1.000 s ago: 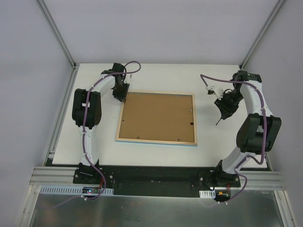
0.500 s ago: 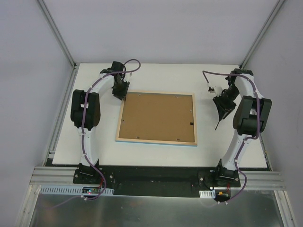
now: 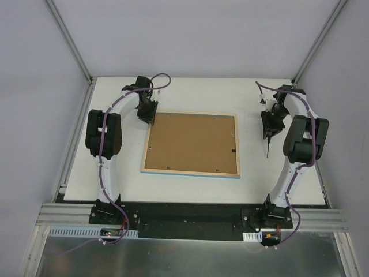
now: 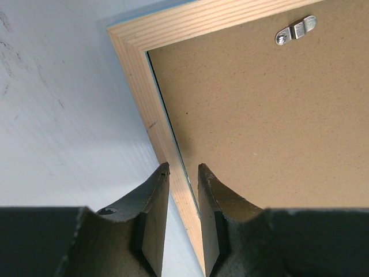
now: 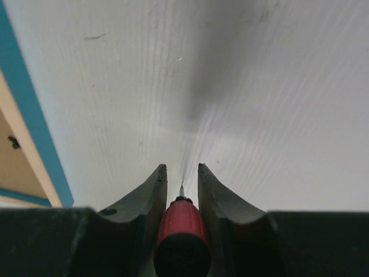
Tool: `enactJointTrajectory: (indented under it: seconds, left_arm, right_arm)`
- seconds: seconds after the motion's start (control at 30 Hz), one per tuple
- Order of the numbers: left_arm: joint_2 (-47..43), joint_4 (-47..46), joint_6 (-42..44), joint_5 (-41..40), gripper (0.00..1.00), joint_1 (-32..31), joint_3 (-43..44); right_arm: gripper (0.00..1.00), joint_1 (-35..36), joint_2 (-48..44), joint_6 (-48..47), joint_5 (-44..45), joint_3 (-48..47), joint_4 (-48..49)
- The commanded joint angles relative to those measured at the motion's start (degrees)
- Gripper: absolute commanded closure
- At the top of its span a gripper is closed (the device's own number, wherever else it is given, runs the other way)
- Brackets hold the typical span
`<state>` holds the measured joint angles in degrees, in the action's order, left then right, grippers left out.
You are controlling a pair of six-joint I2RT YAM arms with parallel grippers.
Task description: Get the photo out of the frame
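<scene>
Frame (image 4: 151,98), face down: to be steadied at corner by left end effector (image 4: 183,173), narrowly parted. Red-handled tool (image 5: 180,231), clamped in right end effector (image 5: 180,173): clips (image 4: 296,30) to be turned aside.

At twelve o'clock I see the back of the thin rectangular turquoise-fronted frame (image 4: 154,109): bare, grained pale wood. The plain brown backing board (image 4: 259,133) is matt and fibrous, its small tab (image 4: 295,30) shiny metal. My red screwdriver handle (image 5: 181,228) looks like smooth plastic.
</scene>
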<state>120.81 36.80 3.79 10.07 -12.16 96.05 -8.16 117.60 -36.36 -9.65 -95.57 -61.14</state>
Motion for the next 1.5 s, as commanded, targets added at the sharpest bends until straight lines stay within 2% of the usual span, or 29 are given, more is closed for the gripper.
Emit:
enactJointTrajectory:
  seconds: [0.0, 0.23, 0.53, 1.03, 1.27, 1.47]
  left_arm:
    - [-3.48, 1.26, -0.89, 1.27, 0.75, -0.14, -0.16]
    - [-3.66, 1.26, -1.42, 1.62, 0.75, -0.14, -0.69]
    - [-4.62, 1.26, -1.86, 1.98, 0.71, -0.14, -1.39]
    - [-7.35, 1.26, -0.63, 1.62, 0.68, -0.14, -2.45]
    - [-8.93, 1.26, 0.16, 2.06, 0.67, -0.14, -2.71]
    - [-11.56, 1.26, 1.74, 2.24, 0.61, -0.32, -2.97]
  right_arm:
    - [0.94, -0.45, -0.70, 6.73, 5.08, 2.93, 10.95]
    - [0.92, -0.36, -1.06, 10.34, 9.29, 6.36, 17.28]
    - [0.76, -0.27, 1.23, 11.40, 9.30, 6.89, 16.67]
    - [0.64, -0.27, 1.58, 11.92, 7.89, 6.89, 16.06]
    - [0.49, -0.27, -0.17, 11.93, 8.16, 6.45, 15.97]
    - [0.38, 0.08, -8.16, 11.22, 6.67, 7.23, 16.49]
